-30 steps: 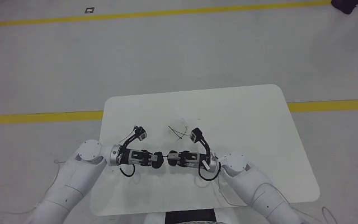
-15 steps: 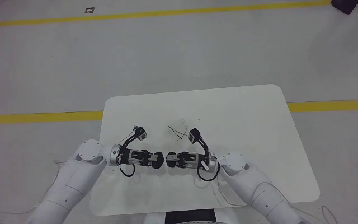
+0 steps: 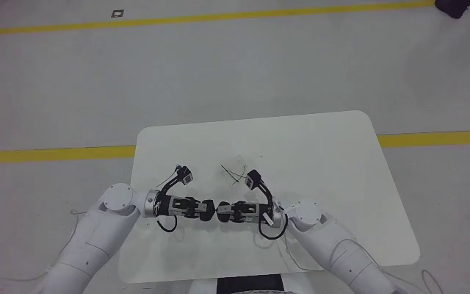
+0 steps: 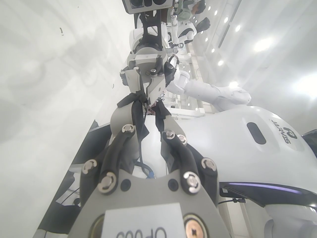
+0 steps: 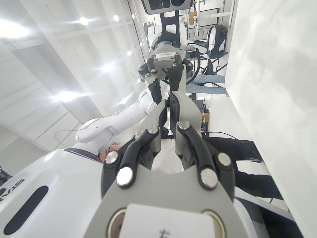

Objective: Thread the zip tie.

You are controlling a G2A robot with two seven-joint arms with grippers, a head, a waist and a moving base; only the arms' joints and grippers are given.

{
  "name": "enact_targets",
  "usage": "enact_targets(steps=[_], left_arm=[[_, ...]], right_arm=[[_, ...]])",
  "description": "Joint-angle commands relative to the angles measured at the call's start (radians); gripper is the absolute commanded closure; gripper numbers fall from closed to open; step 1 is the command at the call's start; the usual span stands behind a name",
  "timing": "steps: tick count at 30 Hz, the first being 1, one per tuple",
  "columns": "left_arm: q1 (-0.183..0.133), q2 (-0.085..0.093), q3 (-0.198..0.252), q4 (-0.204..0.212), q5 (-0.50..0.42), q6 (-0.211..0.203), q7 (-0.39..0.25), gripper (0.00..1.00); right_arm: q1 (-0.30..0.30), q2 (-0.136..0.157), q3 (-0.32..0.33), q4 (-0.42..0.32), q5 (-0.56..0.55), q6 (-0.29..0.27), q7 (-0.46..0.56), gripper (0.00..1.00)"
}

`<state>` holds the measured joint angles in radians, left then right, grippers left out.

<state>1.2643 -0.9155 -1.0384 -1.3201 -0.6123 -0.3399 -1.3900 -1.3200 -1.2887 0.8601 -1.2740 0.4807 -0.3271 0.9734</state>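
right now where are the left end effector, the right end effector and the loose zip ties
left end effector (image 3: 209, 211): top view, its tip end.
right end effector (image 3: 221, 212): top view, its tip end.
loose zip ties (image 3: 233, 173): top view, middle of the thin dark strands.

One table (image 3: 330, 147) carries two grippers, the left gripper (image 3: 208, 211) and the right gripper (image 3: 222, 212), which meet tip to tip toward 6 o'clock on it. Just off them toward 12 o'clock lies one small tangle of zip ties (image 3: 233, 173), at least two thin black strands, too fine to count further. The floor has two yellow lines, one (image 3: 220, 16) at 12 o'clock and one (image 3: 66, 153) running from 9 to 3 o'clock, plus one small square marker (image 3: 117, 13) at 11 o'clock.
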Motion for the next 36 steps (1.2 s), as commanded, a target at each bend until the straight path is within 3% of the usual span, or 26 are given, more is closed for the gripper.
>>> enact_targets(steps=[1, 10, 13, 20, 21, 22, 36], left_arm=[[0.0, 0.0, 0.0, 0.0, 0.0, 0.0, 0.0, 0.88], [0.0, 0.0, 0.0, 0.0, 0.0, 0.0, 0.0, 0.88], [0.0, 0.0, 0.0, 0.0, 0.0, 0.0, 0.0, 1.0], [0.0, 0.0, 0.0, 0.0, 0.0, 0.0, 0.0, 1.0], [0.0, 0.0, 0.0, 0.0, 0.0, 0.0, 0.0, 1.0], [0.0, 0.0, 0.0, 0.0, 0.0, 0.0, 0.0, 1.0], [0.0, 0.0, 0.0, 0.0, 0.0, 0.0, 0.0, 1.0]], right_arm=[[0.0, 0.0, -0.001, -0.001, 0.0, 0.0, -0.001, 1.0], [0.002, -0.001, -0.01, -0.002, -0.001, -0.002, -0.008, 1.0], [0.002, -0.001, -0.012, -0.002, -0.002, -0.002, -0.01, 1.0], [-0.002, 0.0, -0.014, -0.007, -0.006, 0.0, -0.016, 1.0], [-0.002, 0.001, -0.014, -0.007, -0.008, 0.002, -0.019, 0.63], [-0.003, 0.001, -0.013, -0.009, -0.01, 0.004, -0.022, 0.0], [-0.05, 0.031, 0.066, -0.069, -0.048, 0.001, -0.06, 0.0]])
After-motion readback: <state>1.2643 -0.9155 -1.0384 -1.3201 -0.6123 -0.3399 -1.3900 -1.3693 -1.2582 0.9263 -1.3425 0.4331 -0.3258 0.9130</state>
